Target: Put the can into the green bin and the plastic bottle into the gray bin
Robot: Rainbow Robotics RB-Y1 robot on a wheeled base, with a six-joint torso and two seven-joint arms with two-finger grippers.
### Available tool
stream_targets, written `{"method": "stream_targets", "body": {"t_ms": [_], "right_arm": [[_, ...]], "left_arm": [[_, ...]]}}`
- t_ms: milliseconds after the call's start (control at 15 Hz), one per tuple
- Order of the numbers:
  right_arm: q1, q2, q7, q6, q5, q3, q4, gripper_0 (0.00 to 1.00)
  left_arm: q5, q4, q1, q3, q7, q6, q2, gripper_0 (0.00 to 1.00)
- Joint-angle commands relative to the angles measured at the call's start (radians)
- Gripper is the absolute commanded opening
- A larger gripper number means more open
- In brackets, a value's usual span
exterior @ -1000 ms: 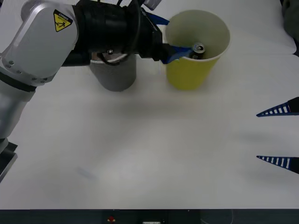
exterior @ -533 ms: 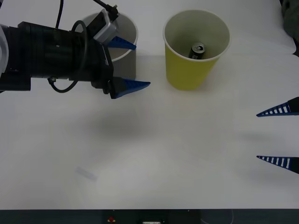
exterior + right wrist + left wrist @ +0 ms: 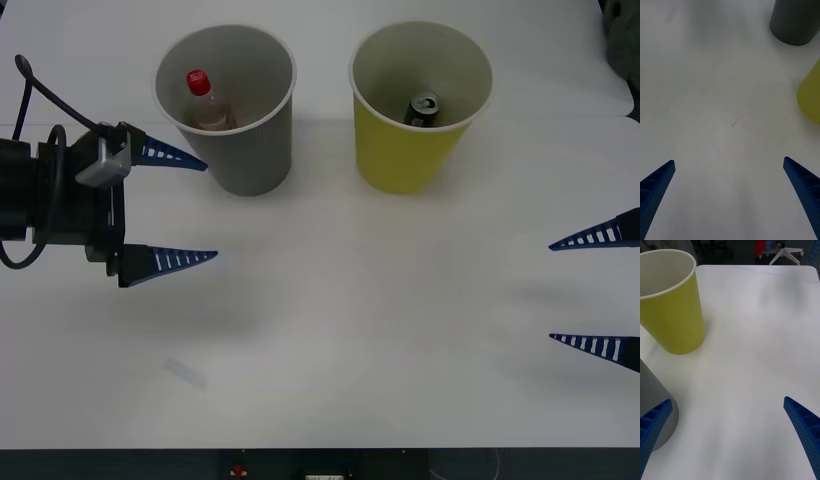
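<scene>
Can (image 3: pixel 426 107) sits in the green bin (image 3: pixel 410 160), plastic bottle (image 3: pixel 205 100) in the gray bin (image 3: pixel 245 160). Left gripper (image 3: pixel 178 207), fingers spread empty, could clip that bin if swung; right gripper (image 3: pixel 595 292) idles released

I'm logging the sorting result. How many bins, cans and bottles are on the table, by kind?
Bins: 2, the gray bin and the green bin
Cans: 1, the can inside the green bin
Bottles: 1, the plastic bottle inside the gray bin
Total: 4

Shiny metal can (image 3: pixel 424 108); clear plastic bottle (image 3: pixel 206 103); matt white table (image 3: pixel 380 300).
</scene>
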Motion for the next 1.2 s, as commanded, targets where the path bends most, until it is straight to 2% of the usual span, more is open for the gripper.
{"method": "stream_targets", "body": {"t_ms": [67,267,467,800,1200], "right_arm": [[0.000,0.000,0.000,0.000,0.000,0.000,0.000,1.00],[0.000,0.000,0.000,0.000,0.000,0.000,0.000,1.00],[0.000,0.000,0.000,0.000,0.000,0.000,0.000,1.00],[0.000,0.000,0.000,0.000,0.000,0.000,0.000,1.00],[0.000,0.000,0.000,0.000,0.000,0.000,0.000,1.00]], "left_arm": [[0.044,0.008,0.100,0.055,-0.127,0.000,0.030,1.00],[0.104,0.036,0.206,0.103,-0.240,0.000,0.065,1.00],[0.187,0.114,0.276,0.114,-0.343,0.000,0.108,1.00],[0.222,0.135,0.344,0.133,-0.372,0.000,0.186,1.00],[0.240,0.141,0.342,0.110,-0.369,0.017,0.249,1.00]]}}
